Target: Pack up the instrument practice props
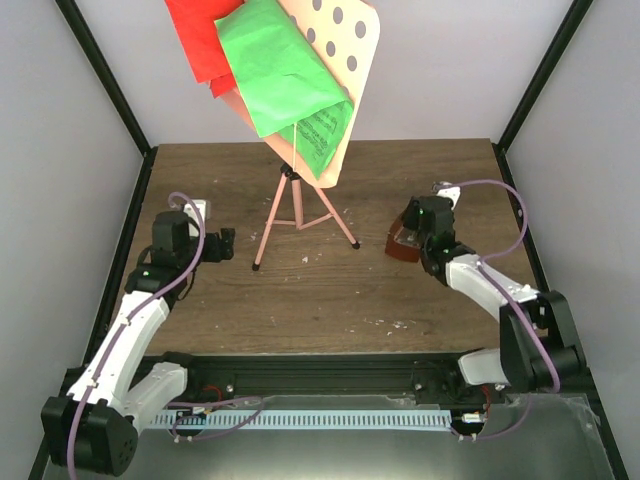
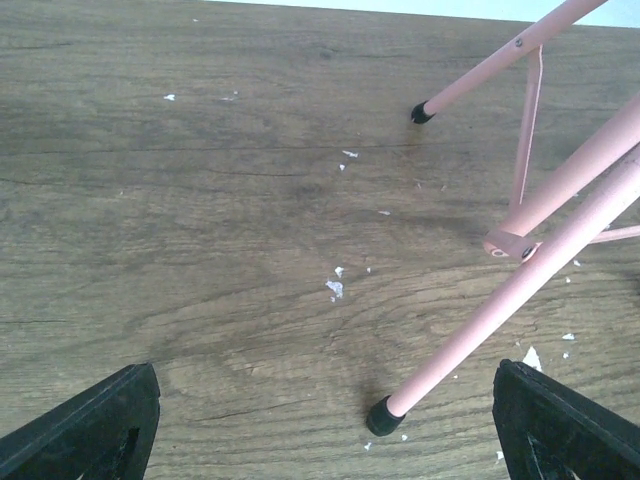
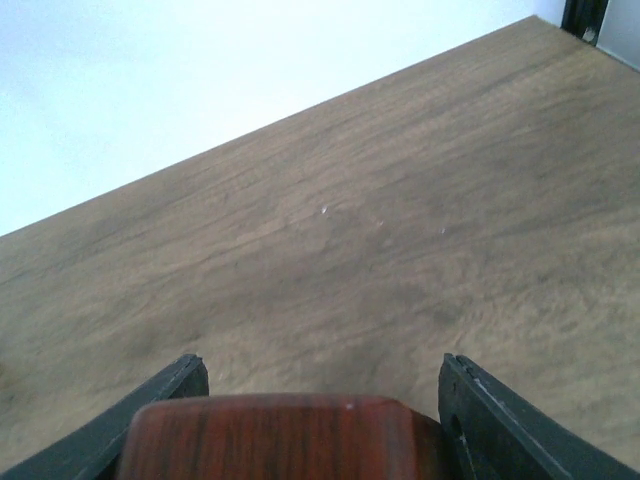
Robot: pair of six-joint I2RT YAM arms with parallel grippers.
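The pink tripod music stand [image 1: 296,205] stands at the middle back of the table. Its hole-dotted desk [image 1: 352,45] carries a green sheet [image 1: 280,70] and a red sheet [image 1: 200,40]. My left gripper [image 1: 224,245] is open and empty, left of the stand. In the left wrist view [image 2: 322,405] a pink leg [image 2: 500,310] with a black foot [image 2: 383,416] lies between the wide jaws, touching neither. My right gripper [image 1: 408,238] is part open around the reddish-brown metronome [image 1: 400,248], right of the stand. In the right wrist view [image 3: 320,365] the metronome [image 3: 280,440] fills the gap between the fingers. A clear cover shows on its front in the top view.
The wooden table [image 1: 250,300] has white crumbs [image 2: 334,288] scattered on it. Black frame posts [image 1: 105,75] and white walls close in the left, right and back. A grey metal surface [image 1: 560,440] lies at the near edge by the arm bases.
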